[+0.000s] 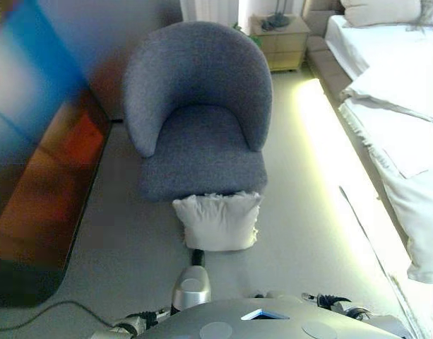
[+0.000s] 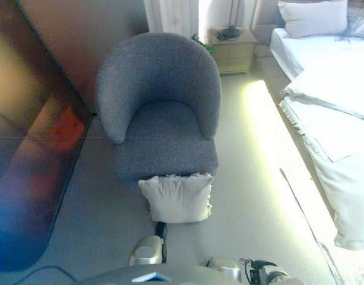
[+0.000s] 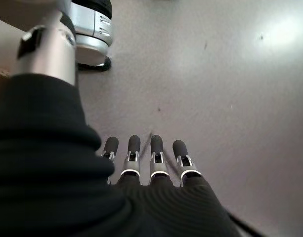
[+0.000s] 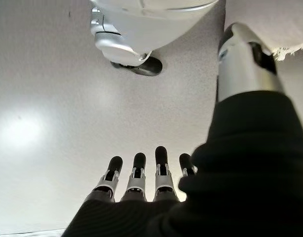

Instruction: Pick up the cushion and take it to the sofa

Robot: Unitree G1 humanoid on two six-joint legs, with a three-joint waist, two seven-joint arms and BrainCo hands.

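A cream cushion [image 1: 217, 221] with frilled edges stands on the pale floor, leaning against the front of a grey tub armchair [image 1: 198, 120]. It sits just ahead of me, in the middle of both eye views [image 2: 177, 198]. My left hand [image 3: 151, 168] hangs over bare floor with its fingers straight and holds nothing. My right hand [image 4: 136, 185] also hangs over bare floor, fingers straight and empty. Neither hand touches the cushion.
A bed [image 1: 400, 106] with white covers runs along the right side, its cover hanging close to the floor. A wooden nightstand [image 1: 280, 42] stands at the back. A dark glossy panel [image 1: 39, 176] lines the left. Open floor lies on both sides of the armchair.
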